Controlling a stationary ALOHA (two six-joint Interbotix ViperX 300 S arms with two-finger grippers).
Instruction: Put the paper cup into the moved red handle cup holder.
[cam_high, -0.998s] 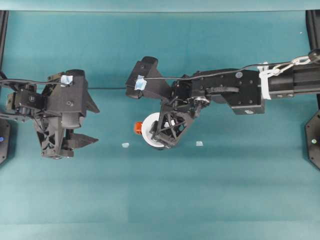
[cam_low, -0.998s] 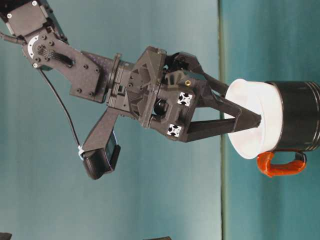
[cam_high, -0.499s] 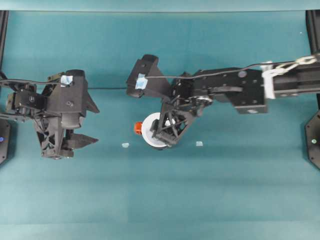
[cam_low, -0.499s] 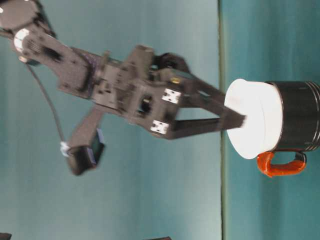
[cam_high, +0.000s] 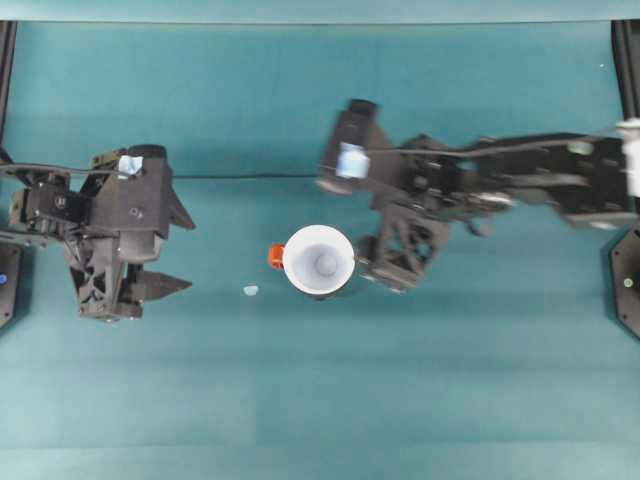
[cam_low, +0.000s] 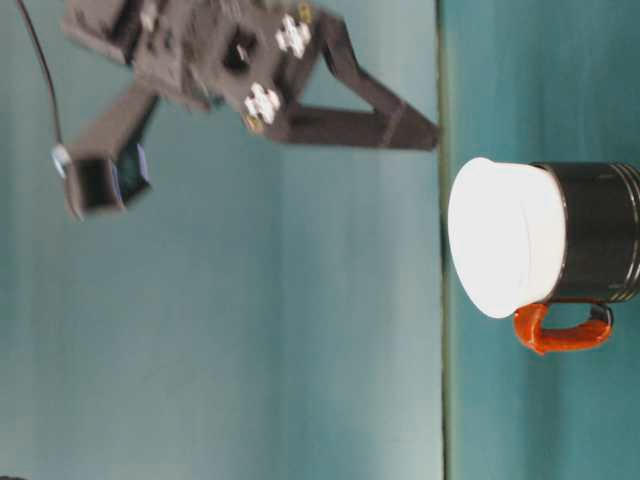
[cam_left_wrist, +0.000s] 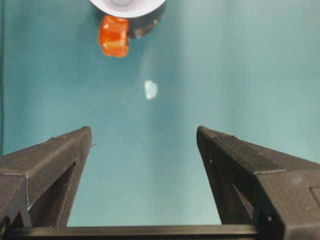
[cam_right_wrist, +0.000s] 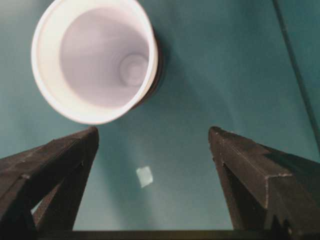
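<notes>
Since the paper cup (cam_high: 318, 260) already sits in the red handle cup holder (cam_low: 598, 232) near the middle of the table, the likeliest upset is the right gripper (cam_high: 392, 272), jaws spread wide just beside it, clipping the rim and tipping both over. Its long axis stands upright, mouth up, with the holder's orange tab toward the left gripper (cam_high: 150, 285), which hangs wide open and empty, well apart.
</notes>
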